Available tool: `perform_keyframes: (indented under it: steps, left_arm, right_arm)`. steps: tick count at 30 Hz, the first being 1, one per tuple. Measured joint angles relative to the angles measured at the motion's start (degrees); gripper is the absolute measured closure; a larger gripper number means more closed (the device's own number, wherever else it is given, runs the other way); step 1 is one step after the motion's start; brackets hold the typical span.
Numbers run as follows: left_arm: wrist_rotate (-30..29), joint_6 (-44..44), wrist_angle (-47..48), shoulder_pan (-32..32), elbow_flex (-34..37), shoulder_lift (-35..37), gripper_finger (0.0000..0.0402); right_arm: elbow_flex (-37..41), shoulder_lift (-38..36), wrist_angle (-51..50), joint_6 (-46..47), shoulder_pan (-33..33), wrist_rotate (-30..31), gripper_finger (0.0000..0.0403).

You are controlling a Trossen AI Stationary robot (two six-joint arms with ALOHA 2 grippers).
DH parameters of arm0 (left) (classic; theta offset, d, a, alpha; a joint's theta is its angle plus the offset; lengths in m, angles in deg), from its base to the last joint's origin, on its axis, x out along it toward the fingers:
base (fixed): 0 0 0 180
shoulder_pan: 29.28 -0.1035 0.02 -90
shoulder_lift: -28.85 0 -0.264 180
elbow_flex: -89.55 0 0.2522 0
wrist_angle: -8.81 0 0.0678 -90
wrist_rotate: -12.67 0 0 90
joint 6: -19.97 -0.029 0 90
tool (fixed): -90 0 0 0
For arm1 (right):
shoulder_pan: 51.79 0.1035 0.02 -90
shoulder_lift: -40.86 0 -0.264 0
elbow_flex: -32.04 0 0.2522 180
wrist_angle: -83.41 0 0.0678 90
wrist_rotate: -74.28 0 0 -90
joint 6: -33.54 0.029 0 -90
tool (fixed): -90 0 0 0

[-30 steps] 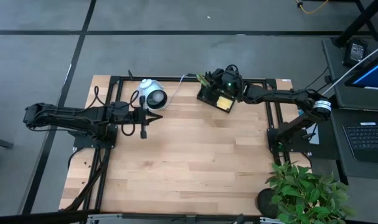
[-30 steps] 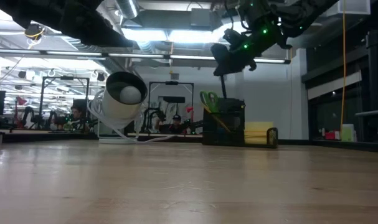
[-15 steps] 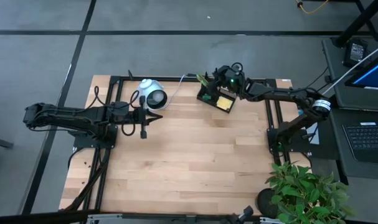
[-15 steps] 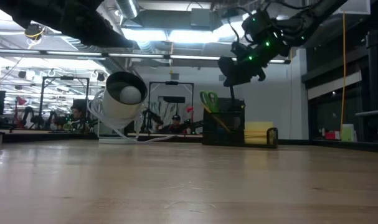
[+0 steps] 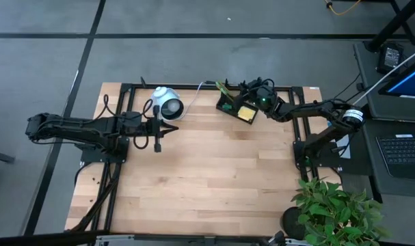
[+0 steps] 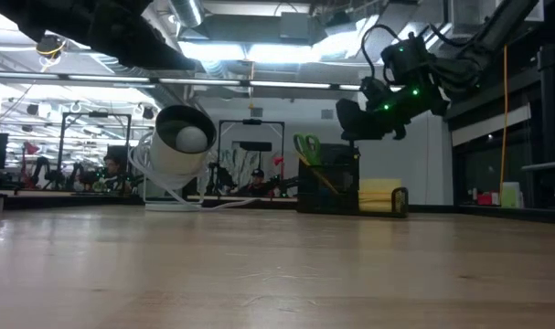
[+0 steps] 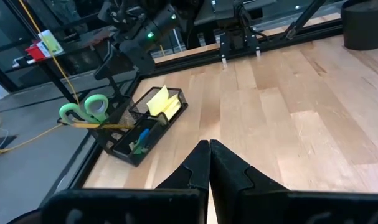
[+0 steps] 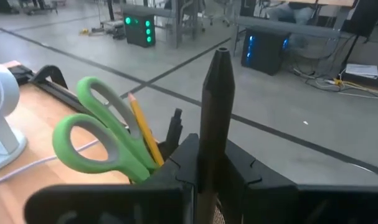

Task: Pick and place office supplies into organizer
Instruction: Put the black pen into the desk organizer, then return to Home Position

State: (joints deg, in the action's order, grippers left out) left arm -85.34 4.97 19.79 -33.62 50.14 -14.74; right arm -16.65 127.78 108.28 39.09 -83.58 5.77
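Right end effector (image 6: 348, 135) is gripping a black pen (image 8: 215, 118), hovering over the organizer (image 5: 236, 108). Left end effector (image 5: 157, 145) is sitting clenched above the counter (image 5: 214, 178).

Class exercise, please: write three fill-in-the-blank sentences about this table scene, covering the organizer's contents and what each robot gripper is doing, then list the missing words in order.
1. The scissors standing in the organizer have ____ handles.
2. The right gripper is shut on a black ____.
3. The sticky-note pad inside the organizer is ____ in colour.
4. The left gripper holds nothing, and its fingers are ____.

Missing words: green; pen; yellow; shut
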Motion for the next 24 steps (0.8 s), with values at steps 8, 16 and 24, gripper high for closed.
perform_keyframes:
  steps: [8,16,24]
  left_arm:
    - [0.0,0.3,-0.02,0.0,0.0,0.0,0.04]
    - [0.01,0.31,-0.01,-0.02,0.0,0.0,0.04]
    - [0.01,0.33,0.0,0.0,0.0,0.0,0.04]
  right_arm:
    - [0.07,1.11,1.51,-1.39,0.02,-0.1,0.0369]
    - [-2.25,6.61,1.33,-1.51,0.02,-0.17,0.0369]
    - [-3.71,8.24,1.48,-2.21,0.02,-0.18,0.0271]
